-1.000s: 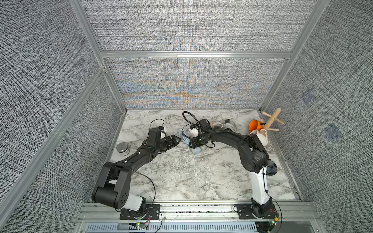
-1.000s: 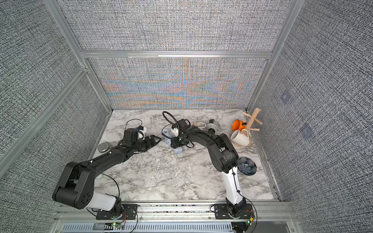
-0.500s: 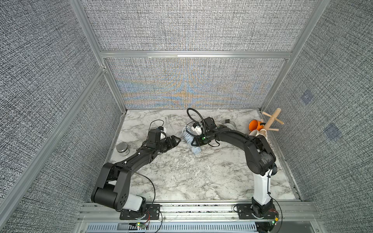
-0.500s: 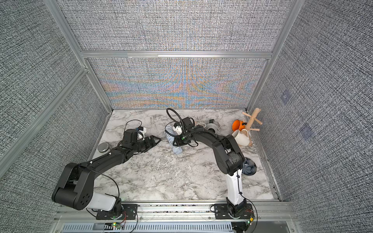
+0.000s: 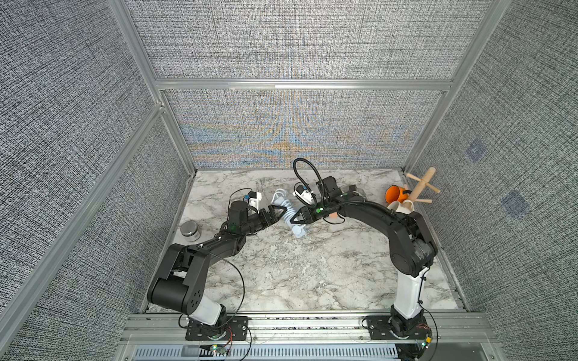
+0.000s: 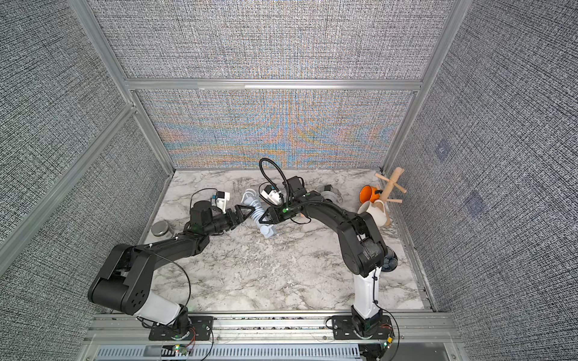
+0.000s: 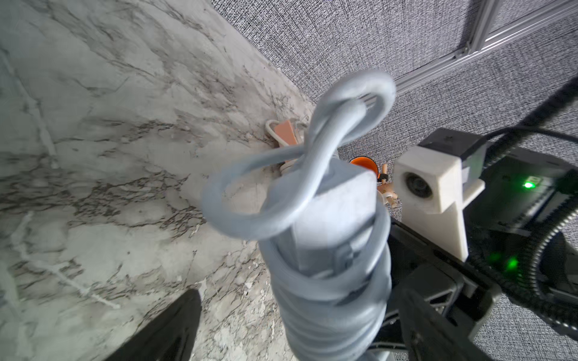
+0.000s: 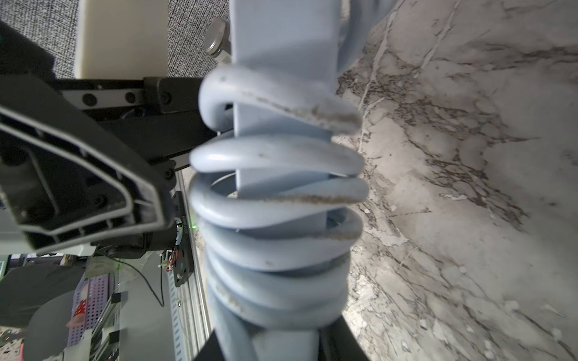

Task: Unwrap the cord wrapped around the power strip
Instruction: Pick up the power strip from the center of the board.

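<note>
Top views first: the power strip (image 5: 298, 230) hangs toward 12 o'clock above the bench (image 5: 281, 268), with the cord (image 5: 289, 212) still coiled round it. The right pincer (image 5: 293, 218) has closed in from 3 o'clock and looks clenched on the strip. The left pincer (image 5: 279, 213) at 9 o'clock has just spread wide and holds nothing. In the left wrist view a loose loop sticks off the strip's end. In the right wrist view the coils are packed tight. We reckon right anchors and left unwinds next.
</note>
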